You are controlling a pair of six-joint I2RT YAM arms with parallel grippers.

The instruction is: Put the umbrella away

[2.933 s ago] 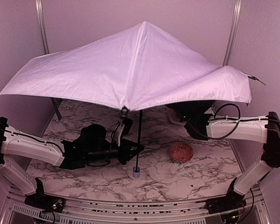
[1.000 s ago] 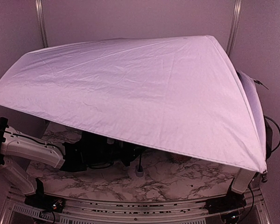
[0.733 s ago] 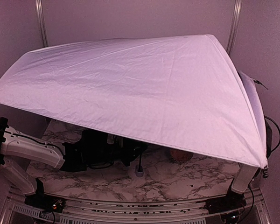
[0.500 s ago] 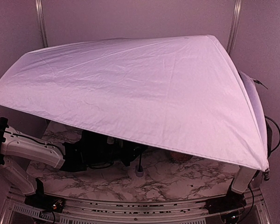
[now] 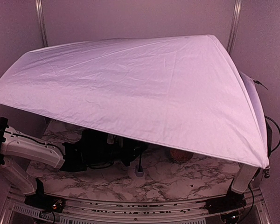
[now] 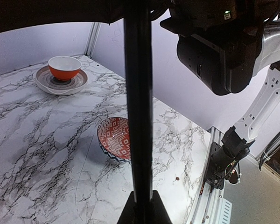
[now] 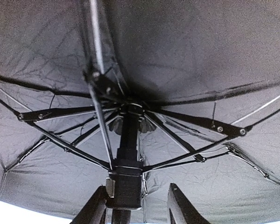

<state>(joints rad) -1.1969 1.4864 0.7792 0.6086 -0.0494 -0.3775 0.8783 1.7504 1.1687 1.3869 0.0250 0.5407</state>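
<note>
Risks bending the shaft [image 6: 137, 93] of the umbrella [image 5: 130, 93], pinched in the left tool [image 6: 142, 210], by tugging the slider [image 7: 124, 179] off-centre with the spread-jawed right tool [image 7: 136, 196].

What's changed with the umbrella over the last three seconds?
The umbrella spread from a sagging peak into a wide sheet tipped forward, now hiding most of the right arm and the back of the bowl. The left gripper still clamps the shaft; the handle barely moved.

White tubular arm links [image 5: 30, 148], black joint housings [image 5: 77, 156], looping black cable [image 5: 276, 127]; right gripper [image 7: 136, 205] has dark angular fingers [image 7: 181, 207]
</note>
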